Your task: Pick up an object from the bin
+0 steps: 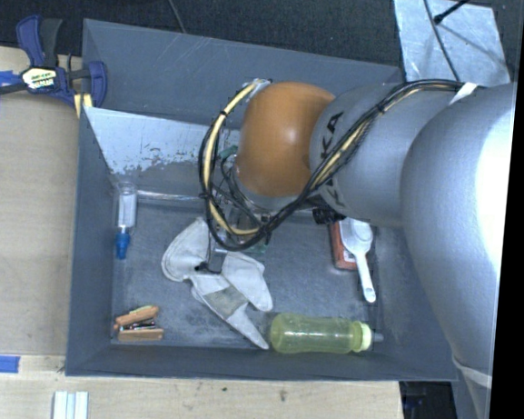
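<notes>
Gripper (212,263) over crumpled white cloth (183,254)

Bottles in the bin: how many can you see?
1: a yellow-green bottle lying on its side along the bin's near wall, right of the white cloth. The arm may hide others.

A yellow-green bottle (319,335) lies along the lower edge of the bin (89,262). A white spoon (364,263) lies just beside a reddish pack (339,247) at the right wall. A clear, blue-tipped tube (125,224) lies near the left wall, and an orange clip (139,323) in the lower-left corner.
</notes>
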Motion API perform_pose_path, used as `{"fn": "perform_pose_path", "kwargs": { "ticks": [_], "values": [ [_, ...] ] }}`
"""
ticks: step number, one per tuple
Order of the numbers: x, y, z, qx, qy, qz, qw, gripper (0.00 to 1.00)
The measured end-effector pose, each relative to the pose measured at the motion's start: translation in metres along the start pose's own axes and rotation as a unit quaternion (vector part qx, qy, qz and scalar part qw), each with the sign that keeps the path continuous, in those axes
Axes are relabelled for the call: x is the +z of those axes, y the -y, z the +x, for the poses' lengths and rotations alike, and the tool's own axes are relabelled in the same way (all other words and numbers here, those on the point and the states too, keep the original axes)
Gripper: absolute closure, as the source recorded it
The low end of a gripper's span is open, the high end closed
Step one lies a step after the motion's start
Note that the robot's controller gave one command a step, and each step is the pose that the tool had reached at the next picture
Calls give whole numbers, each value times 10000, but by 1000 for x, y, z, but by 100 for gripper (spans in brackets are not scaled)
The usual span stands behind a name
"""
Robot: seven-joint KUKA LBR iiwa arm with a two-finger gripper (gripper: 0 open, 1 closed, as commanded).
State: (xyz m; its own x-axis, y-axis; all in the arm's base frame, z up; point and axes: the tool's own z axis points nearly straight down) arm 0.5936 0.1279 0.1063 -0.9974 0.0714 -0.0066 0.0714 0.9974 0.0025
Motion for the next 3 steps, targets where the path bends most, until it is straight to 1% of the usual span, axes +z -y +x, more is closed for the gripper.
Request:
{"fn": "perform_pose_path", "kwargs": {
  "ticks": [1, 2, 3],
  "values": [
    [37, 6, -2, -294, -30, 11, 9996, 0],
    [-1, 0, 0, -529, -18, 9, 9986, 0],
    [32, 5, -2, -324, -13, 4, 9995, 0]
  ]
}}
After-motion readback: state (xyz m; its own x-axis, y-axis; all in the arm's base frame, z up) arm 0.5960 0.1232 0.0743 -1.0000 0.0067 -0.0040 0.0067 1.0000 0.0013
